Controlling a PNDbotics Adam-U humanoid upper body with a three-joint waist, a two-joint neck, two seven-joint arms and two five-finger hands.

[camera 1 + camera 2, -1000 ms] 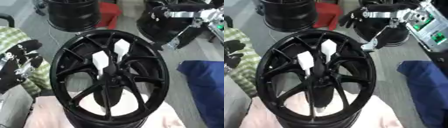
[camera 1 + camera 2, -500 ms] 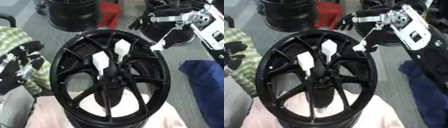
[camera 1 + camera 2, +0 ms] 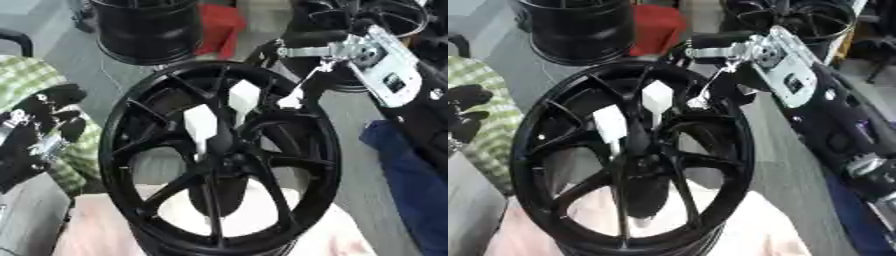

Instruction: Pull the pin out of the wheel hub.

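Observation:
A black multi-spoke wheel hub stands tilted in the middle on a pale cloth. Two white pins rise from its centre: a lower left pin and an upper right pin. My right hand reaches in from the upper right and hovers over the hub's upper right rim. Its dark fingers are stretched out and hold nothing. Its white tip hangs just right of the upper pin, apart from it. My left hand rests open at the left edge, fingers pointing right, beside the hub.
Behind stand another black wheel at the left, a red box and a dark wheel at the right. A blue cloth lies right of the hub. A green checked cloth lies to the left.
My right arm has come down and leftward from the upper right, bringing the hand over the hub's upper right rim near the upper pin. The left hand and both pins have stayed put.

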